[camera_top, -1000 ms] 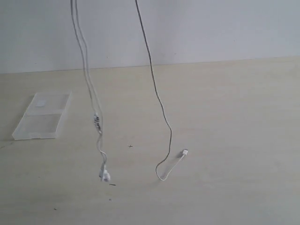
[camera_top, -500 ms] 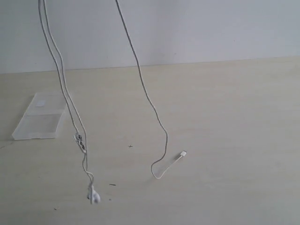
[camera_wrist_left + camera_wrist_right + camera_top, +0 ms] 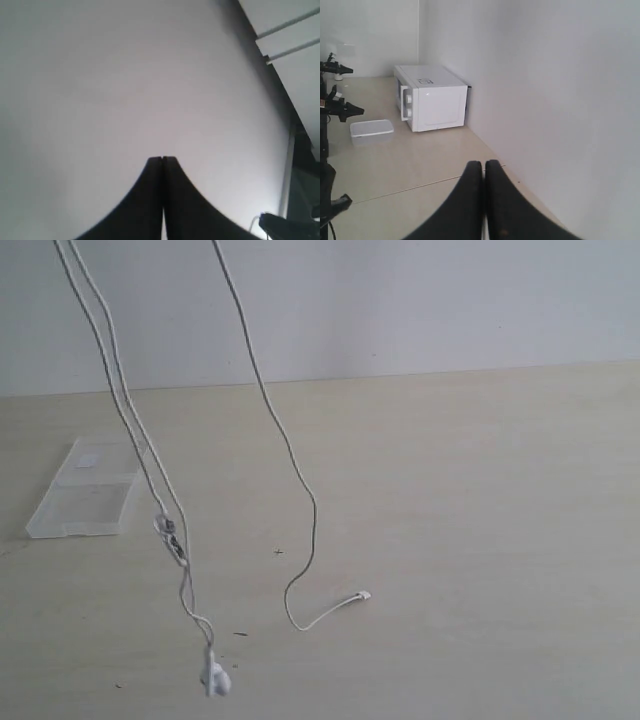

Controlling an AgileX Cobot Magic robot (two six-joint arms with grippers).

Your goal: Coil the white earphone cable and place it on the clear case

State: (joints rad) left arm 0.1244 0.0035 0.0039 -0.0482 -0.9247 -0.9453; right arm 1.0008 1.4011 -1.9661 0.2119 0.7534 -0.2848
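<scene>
**Cable hanging clear of the case, both grippers closed**

Exterior view. The clear case lies flat on the pale table, lid side up, with nothing resting on it.

The white earphone cable is not on the case. It hangs from somewhere above the frame in two runs.
- A paired double strand comes down in front of the case and crosses its right edge. It passes a small inline piece just off the case's near right corner.
- That run ends in the two earbuds, well nearer the camera than the case and a little to its right. I cannot tell whether the buds touch the table.
- A single strand drops farther right of the case and curls into a small open loop above the table. It ends in the plug, which hangs in the air, well apart from the case.
- No coil has been formed.

Left wrist view. The left gripper has its dark fingers pressed together, tip against tip, in front of a blank white wall. No cable is visible between them, so I cannot tell whether it is pinched.

Right wrist view. The right gripper is likewise closed tip to tip, with no cable visible. Beyond it are a white microwave and a lidded plastic tub on the pale table.
</scene>
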